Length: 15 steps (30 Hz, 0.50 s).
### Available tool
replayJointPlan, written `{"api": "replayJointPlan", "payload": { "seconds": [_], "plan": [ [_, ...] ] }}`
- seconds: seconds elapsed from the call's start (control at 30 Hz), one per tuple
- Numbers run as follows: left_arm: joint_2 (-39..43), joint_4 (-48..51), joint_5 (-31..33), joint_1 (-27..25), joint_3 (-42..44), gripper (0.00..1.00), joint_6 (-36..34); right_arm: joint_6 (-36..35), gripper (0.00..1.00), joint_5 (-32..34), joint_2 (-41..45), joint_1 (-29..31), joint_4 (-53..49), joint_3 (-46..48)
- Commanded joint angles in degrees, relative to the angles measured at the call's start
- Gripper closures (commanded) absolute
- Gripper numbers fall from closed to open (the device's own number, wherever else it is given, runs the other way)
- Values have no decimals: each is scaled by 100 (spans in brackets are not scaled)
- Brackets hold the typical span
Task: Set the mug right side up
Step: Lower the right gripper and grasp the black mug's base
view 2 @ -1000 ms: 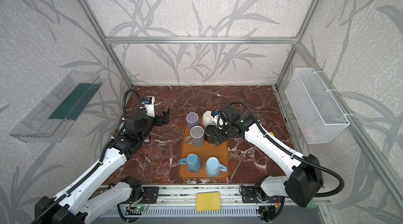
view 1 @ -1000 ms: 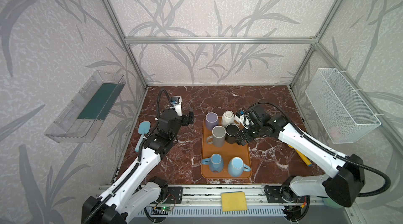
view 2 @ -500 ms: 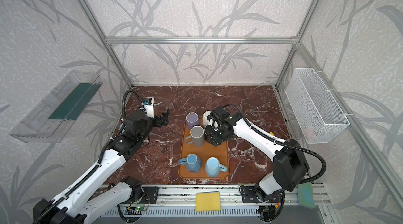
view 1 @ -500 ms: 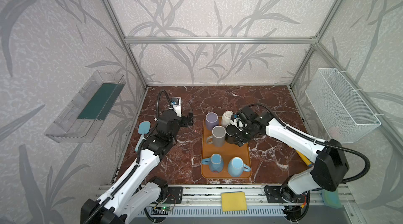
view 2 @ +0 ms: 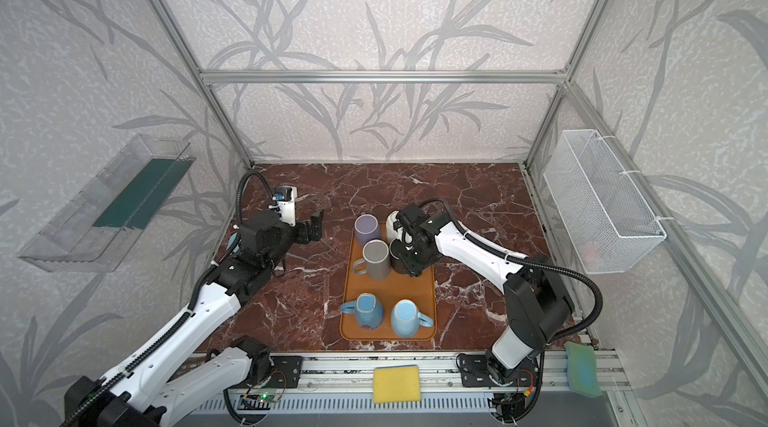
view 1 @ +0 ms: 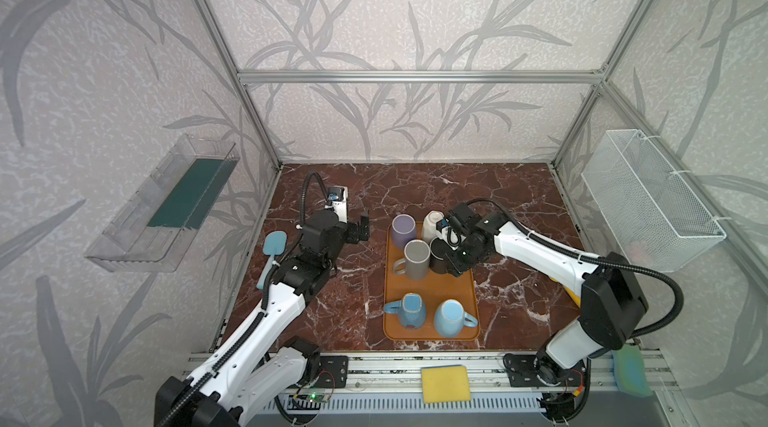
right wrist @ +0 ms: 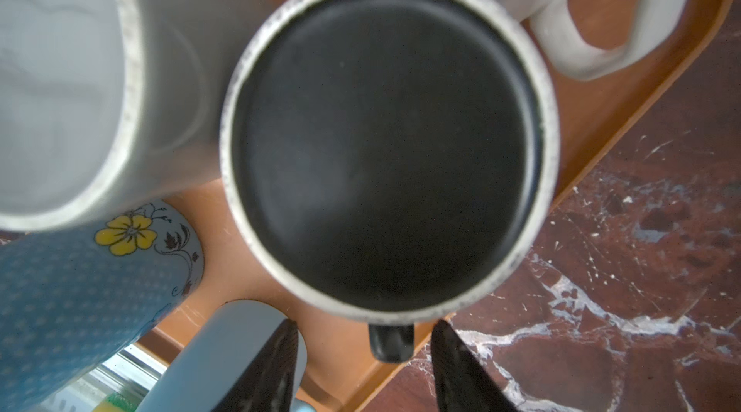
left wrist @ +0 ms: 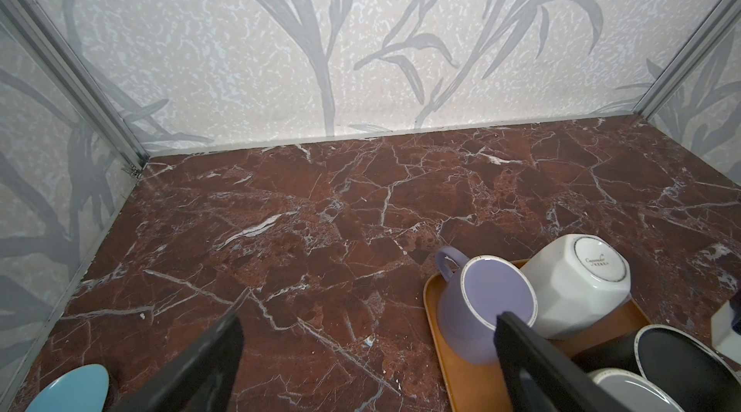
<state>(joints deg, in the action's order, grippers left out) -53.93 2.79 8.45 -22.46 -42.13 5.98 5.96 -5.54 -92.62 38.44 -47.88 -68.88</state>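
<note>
Right claw (right wrist: 365, 326) hangs straight over the tray. We see its two dark fingers standing apart, one on each side of a stubby black handle (right wrist: 391, 344), and neither touches it as far as we can tell. Directly beneath the claw sits the black glazed mug with the speckled pale foot ring (right wrist: 385, 149), base up. We judge it still inverted, so none of the turn is done: grip, lift, flip and set-down all remain.

Close around the mug on the flat orange plastic tray (right wrist: 228, 277) stand a grey ceramic mug (view 1: 417, 258) and a white faceted mug (view 1: 432, 223), both just beside it, so we expect little room. The right arm reaches in low, its wrist bent downward.

Well away across the tray, the left claw (left wrist: 369, 317) hovers over the red-brown marble tabletop (left wrist: 320, 209), fingers wide apart and holding nothing.
</note>
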Motion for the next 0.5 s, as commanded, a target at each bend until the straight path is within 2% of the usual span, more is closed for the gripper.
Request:
{"api": "replayJointPlan", "payload": {
  "seconds": [0.0,0.47],
  "plan": [
    [150,55,23,-13,40,1,-106,-50,47,141,-79,24,-110,-169],
    [221,173,34,-11,33,1,-143,-92,57,273,-405,20,-327,-412]
  ]
}}
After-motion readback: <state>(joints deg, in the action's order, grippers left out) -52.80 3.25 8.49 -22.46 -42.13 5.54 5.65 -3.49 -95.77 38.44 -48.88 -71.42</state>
